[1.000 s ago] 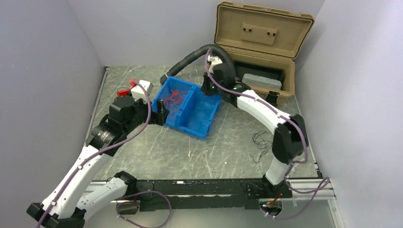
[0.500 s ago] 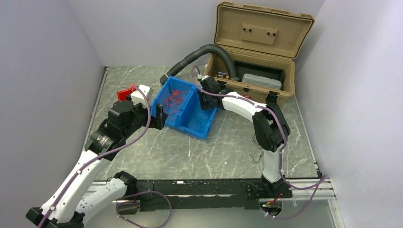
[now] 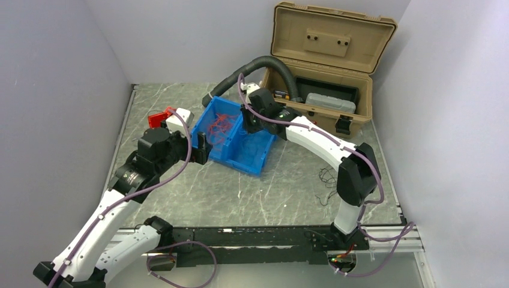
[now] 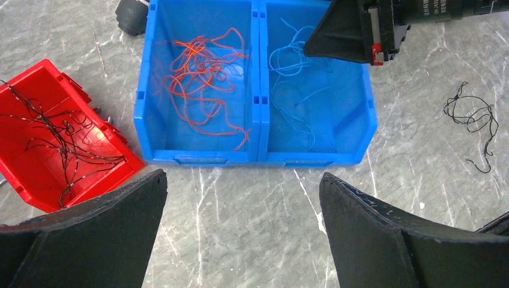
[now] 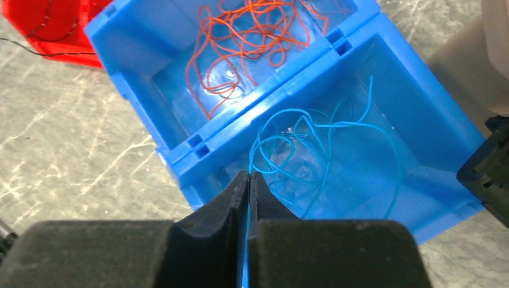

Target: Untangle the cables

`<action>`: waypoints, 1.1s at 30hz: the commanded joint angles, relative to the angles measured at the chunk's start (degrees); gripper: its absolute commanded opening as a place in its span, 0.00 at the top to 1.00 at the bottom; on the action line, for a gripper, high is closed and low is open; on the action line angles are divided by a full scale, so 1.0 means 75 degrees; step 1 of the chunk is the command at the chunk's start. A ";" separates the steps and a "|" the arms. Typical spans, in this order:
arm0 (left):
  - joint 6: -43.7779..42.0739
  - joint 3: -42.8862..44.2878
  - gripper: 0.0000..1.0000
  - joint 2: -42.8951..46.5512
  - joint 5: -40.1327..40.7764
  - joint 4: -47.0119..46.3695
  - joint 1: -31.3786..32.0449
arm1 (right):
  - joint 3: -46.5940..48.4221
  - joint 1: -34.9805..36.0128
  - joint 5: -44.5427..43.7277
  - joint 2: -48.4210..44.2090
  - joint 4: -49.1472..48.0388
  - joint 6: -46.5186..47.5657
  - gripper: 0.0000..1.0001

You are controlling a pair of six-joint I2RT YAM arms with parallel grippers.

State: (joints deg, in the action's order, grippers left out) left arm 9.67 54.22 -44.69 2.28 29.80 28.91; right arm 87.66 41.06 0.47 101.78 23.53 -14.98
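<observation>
Swung leftward since a second ago, the right gripper (image 5: 248, 177) is now held over the blue plastic two-compartment bin (image 4: 204, 157), close to its divider. The left gripper (image 4: 243, 177) is kept where it was, its fingers spread wide with nothing between them.

Beneath both tools the grey marbled table (image 3: 270, 192) is seen. Beyond the right gripper an open tan hard-shell case (image 3: 327, 36) is stood, and a thick dark corrugated hose (image 3: 240, 72) is arched from it down behind the bin. The blue bin is set just ahead of the left gripper, with a smaller red plastic bin (image 4: 36, 180) to that gripper's front left.

Thin red cables (image 4: 201, 78) are tangled in the bin's left compartment, and thin blue cables (image 5: 312, 144) in the compartment under the right gripper. That gripper is clenched on one blue strand, which is led from its fingertips down into the blue tangle. Thin black cables (image 4: 60, 138) are heaped in the red bin. A second black clump (image 4: 474, 117) is left on the table, well to the left gripper's right and apart from the bin.
</observation>
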 commanded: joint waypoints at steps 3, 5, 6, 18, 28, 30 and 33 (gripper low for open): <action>-0.0106 0.0047 0.01 -0.0077 -0.0161 -0.0196 -0.0032 | 0.0380 -0.0066 -0.0636 0.0096 0.0330 0.0015 0.76; -0.0093 0.0061 0.01 -0.0078 -0.0173 -0.0173 -0.0023 | 0.0476 -0.0087 -0.1046 0.0045 0.0466 -0.0043 0.64; -0.0090 0.0079 0.01 -0.0077 -0.0167 -0.0150 -0.0024 | 0.0538 -0.0093 -0.1217 0.0006 0.0594 -0.0065 0.50; -0.0322 -0.0149 0.01 0.0245 -0.0487 0.0034 -0.0025 | -0.2321 -0.1733 -0.2052 -0.3298 0.1493 -0.0971 0.02; -0.0457 -0.0737 0.00 0.0762 -0.0775 -0.0195 -0.0024 | -0.5047 -0.3488 -0.3024 -0.5681 0.3320 -0.3700 0.00; -0.0469 -0.0695 0.01 0.0757 -0.0860 -0.0101 -0.0024 | -0.5539 -0.3768 -0.2783 -0.5896 0.3098 -0.3893 0.00; -0.0540 -0.0726 0.01 0.0829 -0.0900 -0.0026 -0.0028 | -0.6066 -0.4209 -0.2366 -0.5737 0.2766 -0.3979 0.00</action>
State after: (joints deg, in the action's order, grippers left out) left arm 7.03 48.71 -39.48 -2.63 30.35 28.91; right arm 45.87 12.88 -19.29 58.85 44.29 -39.13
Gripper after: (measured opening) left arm 0.994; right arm 0.997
